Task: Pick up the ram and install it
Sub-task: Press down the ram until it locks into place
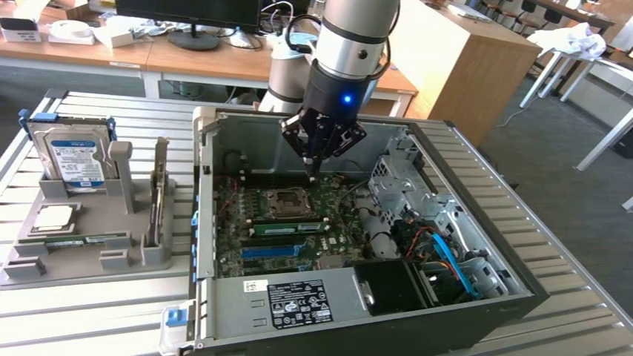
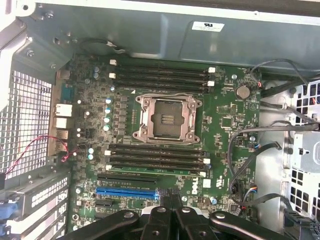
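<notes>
Exterior view
Surface: a table of pale metal slats [image 1: 89, 311], filling the lower part of the frame
Computer case: an open tower [image 1: 514, 282] lies on its side on the slats, centre and right of the frame, with the motherboard [image 1: 267, 215] facing up
Grey holder: a moulded tray [image 1: 74, 259] at the exterior view's left, just beside the case
Hard drive: silver with a blue-and-white label [image 1: 71, 159], standing upright at the back of the holder
Processor: a square silver chip [image 1: 55, 216] lying flat in the holder, in front of the drive
Ram: a long green stick [image 1: 287, 227] sits in a slot on the motherboard, below the empty processor socket [image 1: 289, 200]
Second stick: another thin green strip [image 1: 79, 239] lies flat in the holder
Arm: silver and black with a blue light [image 1: 346, 81], reaching down from the upper centre
Gripper: [image 1: 313, 172] hovers over the motherboard, above the socket, fingers clenched together on nothing
Room: wooden desks [image 1: 198, 63] with a monitor foot in the upper left, a wooden cabinet [image 1: 475, 67] in the upper right, grey floor [image 1: 583, 200]

Wrist view
Motherboard: green [image 2: 225, 115], seen from straight above, inside the grey case wall [image 2: 150, 35]
Socket: open and empty [image 2: 166, 118], between two banks of black slots
Ram: a pale green edge [image 2: 155, 171] in the slot of its bank farthest from the socket, near the blue slot [image 2: 127, 191]
Gripper: black fingers pressed together [image 2: 167, 210], apart from the ram, empty
</notes>
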